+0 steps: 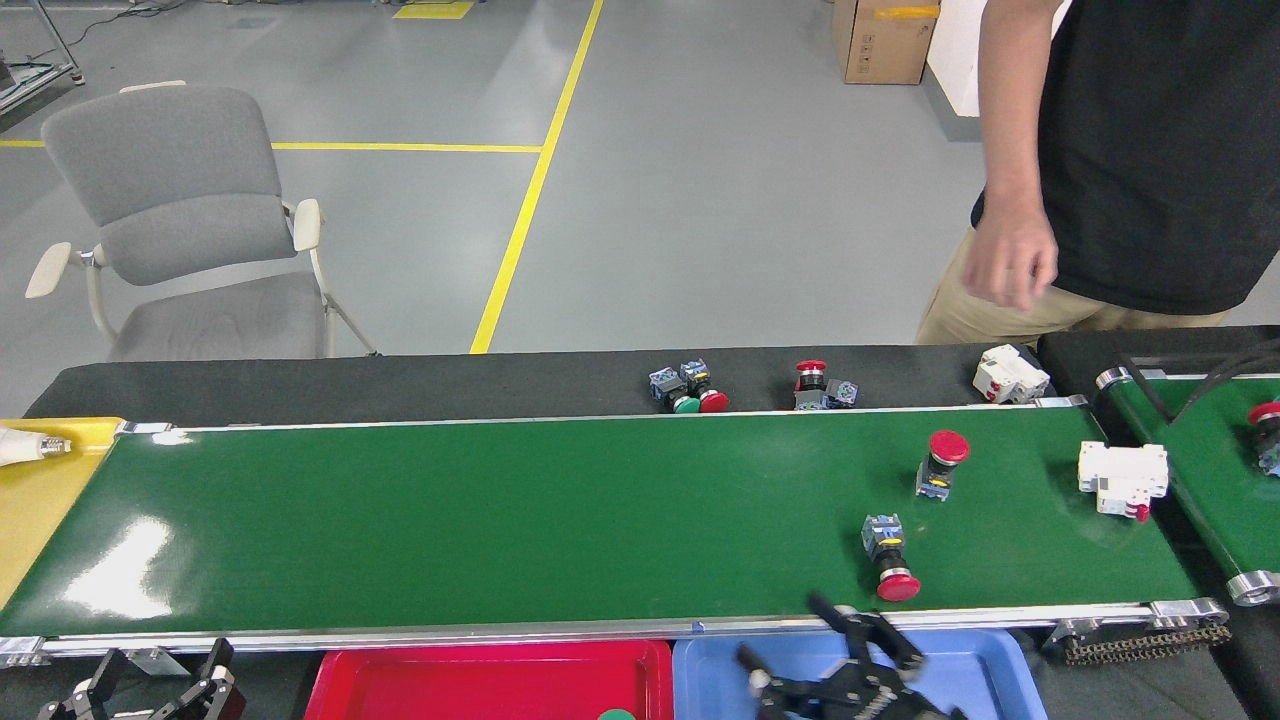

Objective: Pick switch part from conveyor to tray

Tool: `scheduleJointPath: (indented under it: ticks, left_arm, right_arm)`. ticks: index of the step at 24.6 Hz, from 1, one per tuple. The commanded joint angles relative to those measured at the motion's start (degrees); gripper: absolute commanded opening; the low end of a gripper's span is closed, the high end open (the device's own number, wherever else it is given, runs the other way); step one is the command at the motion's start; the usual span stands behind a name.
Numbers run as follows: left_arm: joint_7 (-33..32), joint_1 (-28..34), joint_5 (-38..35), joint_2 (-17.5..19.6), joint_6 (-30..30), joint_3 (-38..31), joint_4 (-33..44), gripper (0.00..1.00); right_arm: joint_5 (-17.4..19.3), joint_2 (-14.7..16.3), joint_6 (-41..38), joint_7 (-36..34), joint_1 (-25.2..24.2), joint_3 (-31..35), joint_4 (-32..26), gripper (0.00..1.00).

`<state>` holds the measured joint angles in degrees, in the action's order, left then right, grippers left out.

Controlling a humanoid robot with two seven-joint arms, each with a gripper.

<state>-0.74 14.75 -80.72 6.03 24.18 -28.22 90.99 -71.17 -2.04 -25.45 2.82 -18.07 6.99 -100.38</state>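
Observation:
Two red-capped switch parts are on the conveyor (500, 520) at its right end: one upright (940, 464), one lying on its side (888, 556) near the front rail. A white breaker-like part (1122, 479) sits at the belt's right end. My right gripper (792, 640) hangs open and empty over the blue tray (985, 665), just in front of the lying switch. In the red tray (480, 680) only a green cap (617, 714) shows at the frame's bottom edge. My left gripper (158, 688) is at the bottom left, open and empty.
A person (1130, 150) stands behind the right end, one hand (1008, 265) hanging above the table. More switch parts (688, 389) (822, 385) and a white part (1010, 375) lie on the black strip behind the belt. A narrower belt (1205, 480) is at right, a yellow tray (35, 505) at left.

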Motion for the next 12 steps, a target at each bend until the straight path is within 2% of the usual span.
scheduleJointPath:
  ticks: [1, 3, 6, 8, 10, 12]
  left_arm:
    - [0.3, 0.02, 0.3, 0.47, 1.14, -0.44, 0.76, 1.0]
    - [0.3, 0.02, 0.3, 0.3, 1.14, -0.08, 0.76, 1.0]
    - [0.3, 0.02, 0.21, 0.3, 0.96, -0.08, 1.38, 1.0]
    - [0.3, 0.02, 0.04, 0.47, 0.87, 0.0, 1.38, 1.0]
    - [0.3, 0.02, -0.14, 0.38, 0.87, 0.0, 1.29, 1.0]
    - [0.3, 0.02, -0.14, 0.3, 0.87, 0.0, 1.29, 1.0]
  right_arm:
    - [-0.37, -0.07, 5.76, -5.72, -1.09, 4.0, -1.05, 0.94]
    - [-1.07, 0.2, 8.49, -5.9, -2.85, 4.17, -1.05, 0.94]
    - [-1.51, 0.37, 8.84, -5.64, -2.14, 4.09, -1.05, 0.95]
    - [-4.23, 0.46, 8.66, -5.11, -0.04, 2.51, -1.05, 0.95]
    - [-7.66, 0.2, 9.28, -2.65, 2.95, -1.8, -0.87, 0.95]
    - [-9.25, -0.24, 10.51, 0.43, 5.86, -4.53, -0.08, 0.95]
